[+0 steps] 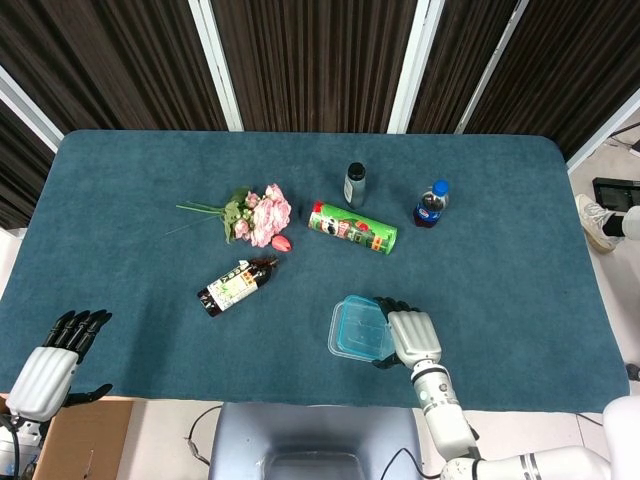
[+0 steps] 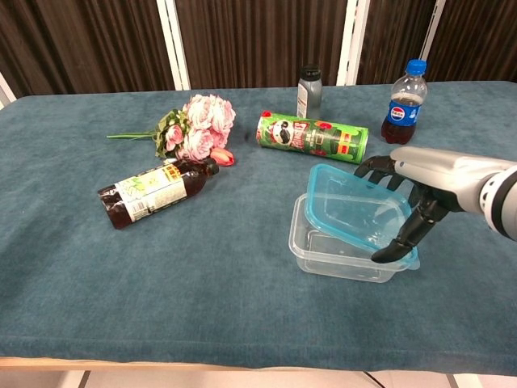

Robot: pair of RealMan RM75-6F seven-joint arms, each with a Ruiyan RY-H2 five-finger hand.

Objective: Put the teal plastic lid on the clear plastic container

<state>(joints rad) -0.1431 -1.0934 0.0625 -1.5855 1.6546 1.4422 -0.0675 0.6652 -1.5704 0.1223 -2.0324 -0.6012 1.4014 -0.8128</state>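
Note:
The teal plastic lid [image 2: 355, 206] lies tilted over the clear plastic container [image 2: 323, 257], its far edge raised and its near right corner down on the container's rim. My right hand [image 2: 420, 190] grips the lid at its right side, fingers behind the far edge and thumb at the near corner. In the head view the lid [image 1: 357, 325] covers most of the container, with the right hand [image 1: 412, 338] just to its right. My left hand [image 1: 55, 360] hovers at the table's near left corner, fingers extended and holding nothing.
Beyond the container lie a green chip can [image 2: 311, 137], a cola bottle [image 2: 404, 101] and a small dark bottle [image 2: 308, 85]. Pink flowers [image 2: 190, 129] and a brown bottle on its side [image 2: 153, 192] are to the left.

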